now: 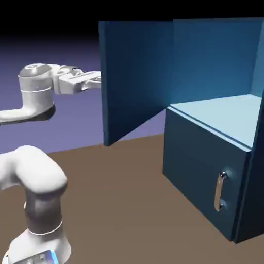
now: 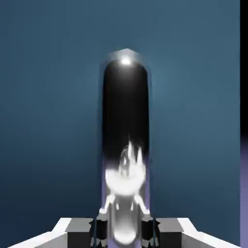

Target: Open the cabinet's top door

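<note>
Your claw [image 2: 124, 235] looks pinched on the handle [image 2: 125, 126] of the top door [image 1: 136, 77], which is swung wide at the cabinet's [image 1: 198, 160] left. Pull crooked and that shiny bar could slip out, imo.

A plain brown tabletop [image 1: 129, 206] is spreading across the scene, its far edge running behind everything; the robot's white base [image 1: 38, 240] is standing on it at the near left, and the dark teal-blue cabinet [image 1: 193, 154] is resting on it at the right, well apart from the base
</note>
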